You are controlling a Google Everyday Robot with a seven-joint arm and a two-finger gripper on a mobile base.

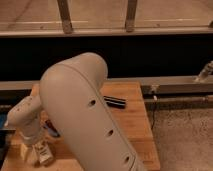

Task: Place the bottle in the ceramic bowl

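Observation:
My gripper [36, 153] hangs at the lower left, low over the wooden table [135, 130], below the cream wrist. The bottle [45, 152], cream-white with a yellowish label, stands upright right at the gripper, on its right side. I cannot tell whether the gripper holds it. The big cream elbow of my arm [85, 115] fills the middle of the view and hides much of the table. The green ceramic bowl is not in view.
A red toy car [51, 128] lies just behind the gripper, partly hidden by the arm. A flat black object [116, 102] lies on the table's far right part. A dark ledge and a metal rail [175, 82] run behind the table. Speckled floor lies to the right.

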